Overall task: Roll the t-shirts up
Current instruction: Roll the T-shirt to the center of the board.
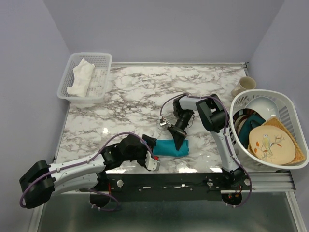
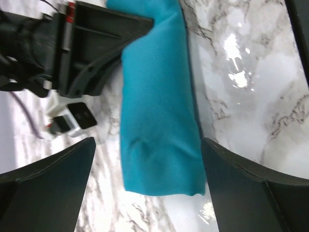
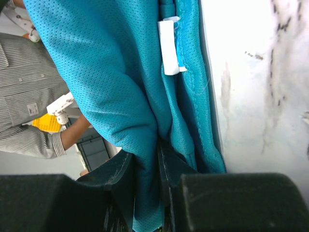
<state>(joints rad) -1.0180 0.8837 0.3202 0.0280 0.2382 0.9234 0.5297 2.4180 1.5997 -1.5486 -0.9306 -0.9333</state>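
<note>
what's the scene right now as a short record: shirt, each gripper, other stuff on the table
shirt: teal-blue thin-fabric t-shirt, rolled into a short bundle near the front edge of the white marbled table
left gripper: open, one finger either side of the roll's end, not gripping
right gripper: shut on the roll's other end, fabric pinched between the fingers
far left: white slotted plastic tray holding a white cloth
right: white plastic basket of dishes, beige mug behind it

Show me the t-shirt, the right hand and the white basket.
t-shirt (image 1: 166, 149), top view, middle of the rolled bundle.
right hand (image 1: 178, 143), top view, between its fingertips at the fabric.
white basket (image 1: 66, 79), top view, left wall.
</note>
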